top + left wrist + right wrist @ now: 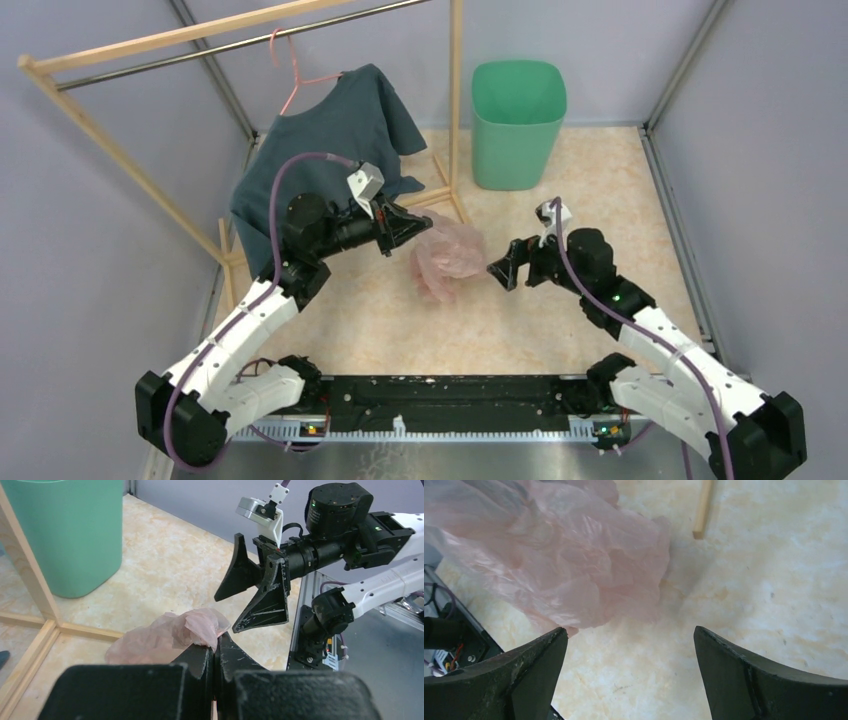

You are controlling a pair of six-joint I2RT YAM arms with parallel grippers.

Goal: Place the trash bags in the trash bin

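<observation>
Pink trash bag (450,252) bunched midway over the worktop (600,190), its edge pinched by the left pincer (424,229). The right pincer (498,270) spread, just beside it; trash bin (518,120) well apart, at back.

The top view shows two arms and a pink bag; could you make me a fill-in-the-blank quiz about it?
1. The left tool grips the trash bag with its jaws ___.
2. The right tool faces the bag with its jaws ___.
3. The trash bin is coloured ___.
Missing words: shut; open; green.
</observation>
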